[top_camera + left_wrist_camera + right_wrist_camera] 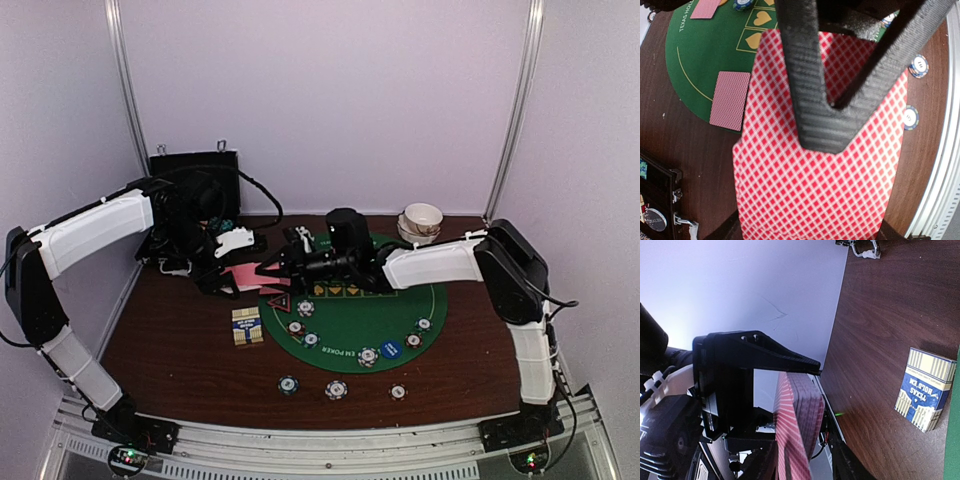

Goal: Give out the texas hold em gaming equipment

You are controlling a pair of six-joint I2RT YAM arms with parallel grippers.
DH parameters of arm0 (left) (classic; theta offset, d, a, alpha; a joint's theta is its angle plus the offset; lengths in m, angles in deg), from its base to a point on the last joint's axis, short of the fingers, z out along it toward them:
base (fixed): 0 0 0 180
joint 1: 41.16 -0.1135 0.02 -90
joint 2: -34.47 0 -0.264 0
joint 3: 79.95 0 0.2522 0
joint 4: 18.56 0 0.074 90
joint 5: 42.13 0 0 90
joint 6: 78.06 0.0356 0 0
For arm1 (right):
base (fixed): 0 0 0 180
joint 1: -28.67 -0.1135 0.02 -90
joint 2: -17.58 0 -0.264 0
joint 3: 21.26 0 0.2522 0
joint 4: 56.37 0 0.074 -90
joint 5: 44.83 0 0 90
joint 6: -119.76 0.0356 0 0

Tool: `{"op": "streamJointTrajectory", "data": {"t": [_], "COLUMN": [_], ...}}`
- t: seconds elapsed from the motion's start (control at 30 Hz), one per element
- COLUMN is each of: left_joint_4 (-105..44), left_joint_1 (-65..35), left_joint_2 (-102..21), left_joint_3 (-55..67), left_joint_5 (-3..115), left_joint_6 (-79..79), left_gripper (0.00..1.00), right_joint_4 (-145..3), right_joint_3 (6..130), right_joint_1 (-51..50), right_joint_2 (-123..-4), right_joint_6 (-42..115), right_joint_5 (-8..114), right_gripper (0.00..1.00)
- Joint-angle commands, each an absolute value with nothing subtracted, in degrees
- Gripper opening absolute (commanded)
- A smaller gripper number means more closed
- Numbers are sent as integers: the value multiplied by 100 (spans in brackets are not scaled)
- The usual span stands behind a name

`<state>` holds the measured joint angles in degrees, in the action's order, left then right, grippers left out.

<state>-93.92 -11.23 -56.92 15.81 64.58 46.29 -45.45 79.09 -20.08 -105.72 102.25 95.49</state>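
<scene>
My left gripper point(222, 272) is shut on a deck of pink-backed playing cards point(248, 274), held above the table's left middle. In the left wrist view the deck point(815, 190) fills the frame, and a ribbed black finger point(815, 100) of my right gripper lies on its top card. My right gripper point(283, 262) reaches in from the right. In its wrist view the jaws stand apart astride the deck's end point(807, 400), with a gap on one side. Poker chips point(369, 356), a blue disc point(391, 349) and a triangular marker point(277, 302) lie on the green mat point(350, 322).
A striped card box point(247, 326) lies left of the mat. The black case point(190, 200) stands open at the back left. White bowls point(422, 222) are stacked at the back right. Three chips point(336, 390) sit in front of the mat. Two cards lie on the mat.
</scene>
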Motion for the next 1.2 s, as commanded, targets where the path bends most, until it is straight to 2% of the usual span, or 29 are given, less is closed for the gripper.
{"op": "streamJointTrajectory", "data": {"t": [0.0,0.57,0.8,1.1,1.17], "left_joint_4": [-9324,-9340,-9389,-9407,-9422], "left_joint_1": [-1154,-1154,-1154,-1154,-1154], "left_joint_2": [-5562,-5560,-5562,-5529,-5529], "left_joint_3": [1678,1699,1722,1708,1706], "left_joint_5": [6544,6513,6471,6464,6471], "left_joint_6": [4619,4639,4648,4665,4665], "left_gripper": [0,0,0,0,0], "right_joint_4": [-4409,-4958,-5001,-5568,-6061], "right_joint_3": [7791,7379,7071,5683,5406], "right_joint_1": [-1969,-1812,-1598,-691,-480], "right_joint_2": [-10147,-9568,-9274,-8369,-8196], "right_joint_6": [10258,9989,9947,9326,8968], "right_joint_5": [9597,9570,9663,9840,9852], "right_gripper": [35,0,0,0,0]}}
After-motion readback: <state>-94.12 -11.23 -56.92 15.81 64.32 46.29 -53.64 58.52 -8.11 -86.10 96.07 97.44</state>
